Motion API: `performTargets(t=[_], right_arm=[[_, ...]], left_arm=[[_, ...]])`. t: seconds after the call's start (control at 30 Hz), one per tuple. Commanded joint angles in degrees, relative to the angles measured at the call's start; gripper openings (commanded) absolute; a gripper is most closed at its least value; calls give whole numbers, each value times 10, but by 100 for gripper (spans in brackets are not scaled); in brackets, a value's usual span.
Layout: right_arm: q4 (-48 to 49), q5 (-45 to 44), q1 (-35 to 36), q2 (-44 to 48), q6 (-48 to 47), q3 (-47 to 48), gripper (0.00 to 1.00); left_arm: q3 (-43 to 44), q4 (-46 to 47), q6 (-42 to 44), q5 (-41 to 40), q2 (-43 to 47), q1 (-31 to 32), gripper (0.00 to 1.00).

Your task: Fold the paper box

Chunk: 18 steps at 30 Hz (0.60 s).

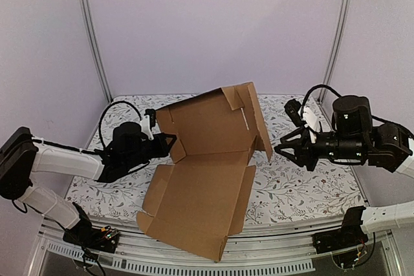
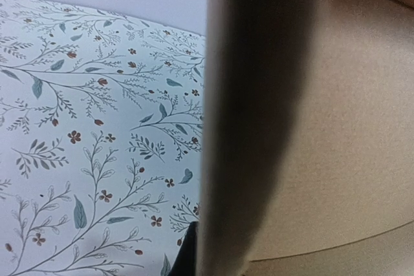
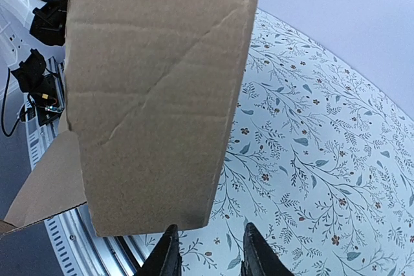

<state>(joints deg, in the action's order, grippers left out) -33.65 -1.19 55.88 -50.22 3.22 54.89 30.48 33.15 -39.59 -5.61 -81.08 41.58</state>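
The paper box (image 1: 200, 185) is a brown cardboard sheet lying mid-table. Its back panel and side flaps stand up, and its front corner overhangs the near rail. My left gripper (image 1: 169, 143) is shut on the box's raised left flap. In the left wrist view that flap's edge (image 2: 259, 121) runs as a dark blur up the middle, beside one black fingertip (image 2: 187, 253). My right gripper (image 1: 283, 148) hovers open just right of the raised right flap (image 1: 264, 135). In the right wrist view that flap (image 3: 155, 95) ends just ahead of the open gripper (image 3: 212, 256), with nothing between the fingers.
A floral cloth (image 1: 304, 185) covers the table. Metal frame posts (image 1: 94, 37) (image 1: 337, 30) stand at the back corners before pale walls. A slotted metal rail (image 1: 272, 266) runs along the near edge, with cables and the arm bases at its two ends.
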Motion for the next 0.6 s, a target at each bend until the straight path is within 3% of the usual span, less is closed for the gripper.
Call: performTargets(t=[0.0, 0.33, 0.57], right_arm=[[-53, -18, 3, 4, -38, 39, 35], [-5, 54, 4, -36, -56, 79, 54], [38, 97, 4, -74, -46, 86, 58]], left_arm=[[11, -11, 54, -5, 19, -4, 0], [6, -14, 88, -8, 32, -4, 0], [3, -14, 97, -2, 41, -4, 0]])
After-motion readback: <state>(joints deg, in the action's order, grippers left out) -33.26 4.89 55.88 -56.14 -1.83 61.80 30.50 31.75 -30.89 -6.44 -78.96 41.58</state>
